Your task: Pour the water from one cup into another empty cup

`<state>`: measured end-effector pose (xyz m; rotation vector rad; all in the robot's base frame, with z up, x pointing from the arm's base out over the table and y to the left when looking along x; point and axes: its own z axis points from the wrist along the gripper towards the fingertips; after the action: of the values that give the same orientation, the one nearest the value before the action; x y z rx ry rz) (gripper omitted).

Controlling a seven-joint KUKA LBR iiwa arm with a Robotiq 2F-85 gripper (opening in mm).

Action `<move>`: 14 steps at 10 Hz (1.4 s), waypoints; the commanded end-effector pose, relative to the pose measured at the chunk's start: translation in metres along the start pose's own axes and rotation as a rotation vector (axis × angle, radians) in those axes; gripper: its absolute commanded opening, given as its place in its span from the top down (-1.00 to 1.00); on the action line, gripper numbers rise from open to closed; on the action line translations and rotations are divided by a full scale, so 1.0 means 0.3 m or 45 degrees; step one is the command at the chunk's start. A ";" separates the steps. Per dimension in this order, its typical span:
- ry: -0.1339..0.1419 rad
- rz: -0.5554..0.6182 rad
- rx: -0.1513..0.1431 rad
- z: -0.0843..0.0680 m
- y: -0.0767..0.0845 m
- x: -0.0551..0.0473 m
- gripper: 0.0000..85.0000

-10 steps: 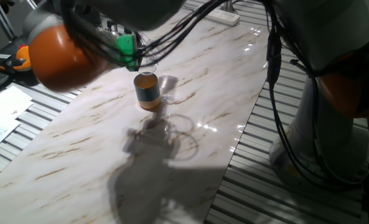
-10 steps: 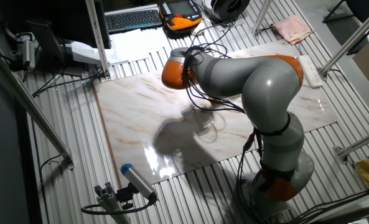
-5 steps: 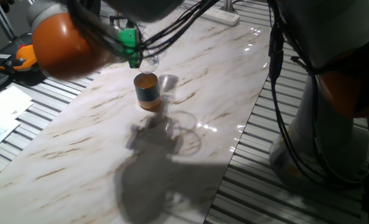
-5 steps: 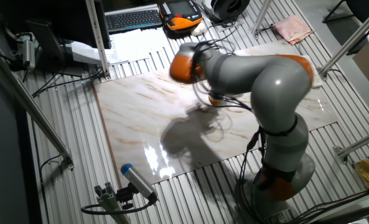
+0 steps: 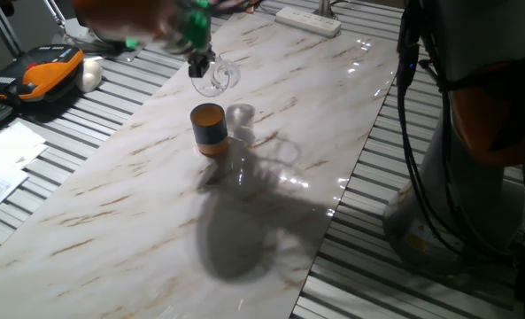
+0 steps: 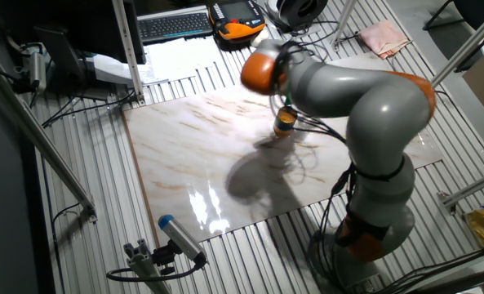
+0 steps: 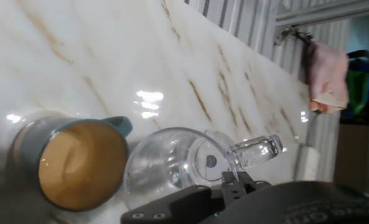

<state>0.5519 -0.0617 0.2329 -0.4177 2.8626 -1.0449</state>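
My gripper (image 5: 197, 53) is shut on the clear glass cup (image 5: 214, 79) and holds it tilted in the air, above and just behind the blue-grey cup with the orange base (image 5: 210, 128), which stands upright on the marble table (image 5: 138, 213). In the hand view the glass cup (image 7: 175, 167) lies on its side with its mouth toward the camera and its handle (image 7: 256, 149) to the right. The opaque cup (image 7: 72, 163) is just left of it, its tan inside showing. I cannot make out any water. In the other fixed view the opaque cup (image 6: 285, 122) shows below the arm, which hides the gripper.
A white power strip (image 5: 308, 19) lies at the table's far end. An orange and black device (image 5: 34, 73) and papers (image 5: 1, 159) lie left of the table. A pink cloth (image 7: 327, 74) lies beyond the far edge. The robot's base (image 5: 474, 177) stands at the right.
The arm has swung toward the table's far end. The glass cup moved a little toward that end at about the same height. The opaque cup has not moved.
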 end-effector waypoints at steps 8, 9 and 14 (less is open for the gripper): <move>-0.068 0.074 -0.375 0.123 -0.095 0.067 1.00; -0.069 0.095 -0.433 0.135 -0.104 0.077 1.00; 0.016 0.283 -0.717 0.163 -0.133 0.117 1.00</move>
<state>0.5345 -0.1315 0.2218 -0.1038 3.0594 -0.4091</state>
